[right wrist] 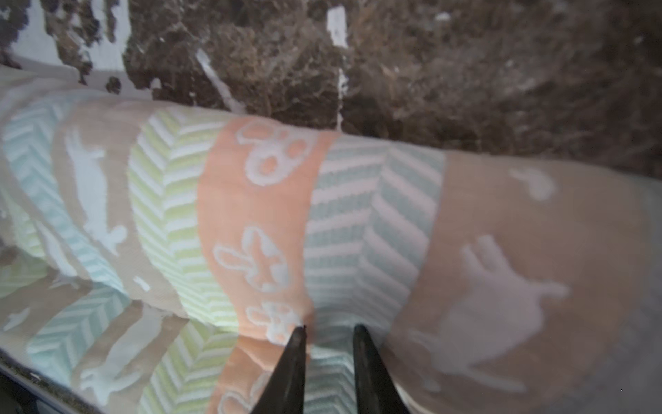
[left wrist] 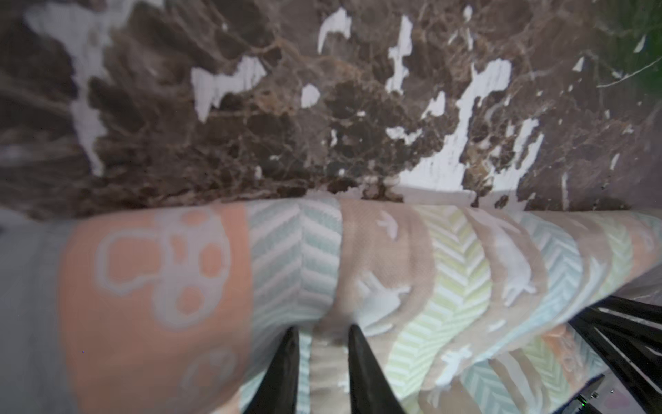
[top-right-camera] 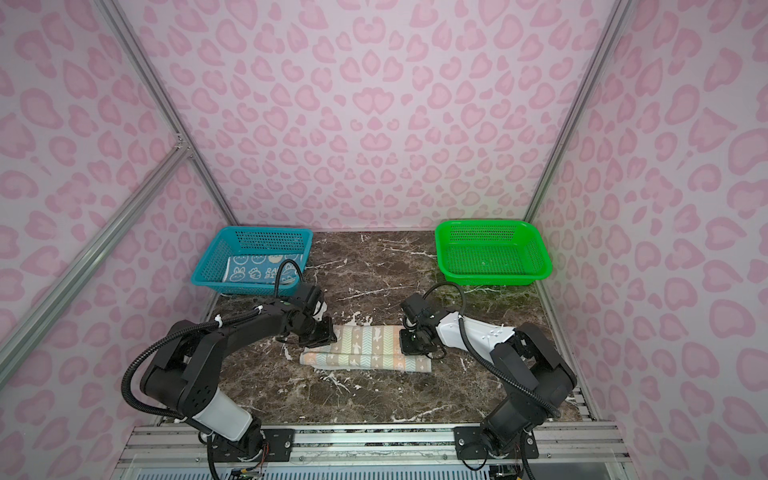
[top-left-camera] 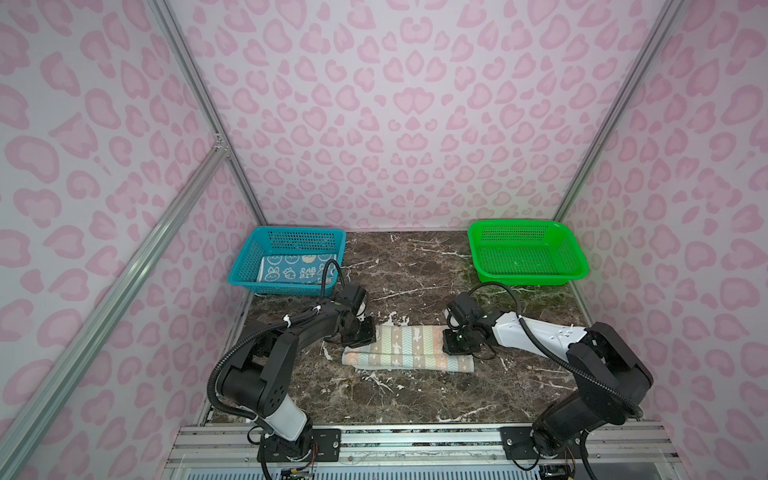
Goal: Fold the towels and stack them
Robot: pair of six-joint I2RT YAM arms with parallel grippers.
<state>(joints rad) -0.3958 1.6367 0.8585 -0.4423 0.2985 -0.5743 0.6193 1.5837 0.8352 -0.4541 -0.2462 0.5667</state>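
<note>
Folded chevron towel (top-left-camera: pixel 409 349) lies across the tabletop (top-left-camera: pixel 415 399) centre. The left claw (left wrist: pixel 322 335) is clamped on its left end, the right claw (right wrist: pixel 329 331) on its right end. The blue towel (top-left-camera: pixel 291 270) sits in the blue basket (top-left-camera: pixel 246 259), rear left.

Robot lab cell, aluminium frame (top-left-camera: pixel 195 85), printed pink walls (top-left-camera: pixel 415 124) (leopard spots), marble-look tabletop (top-left-camera: pixel 415 270)

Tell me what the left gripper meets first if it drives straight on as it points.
The chevron towel: the left gripper is pinching it. Past the fold, probably the marble tabletop.
</note>
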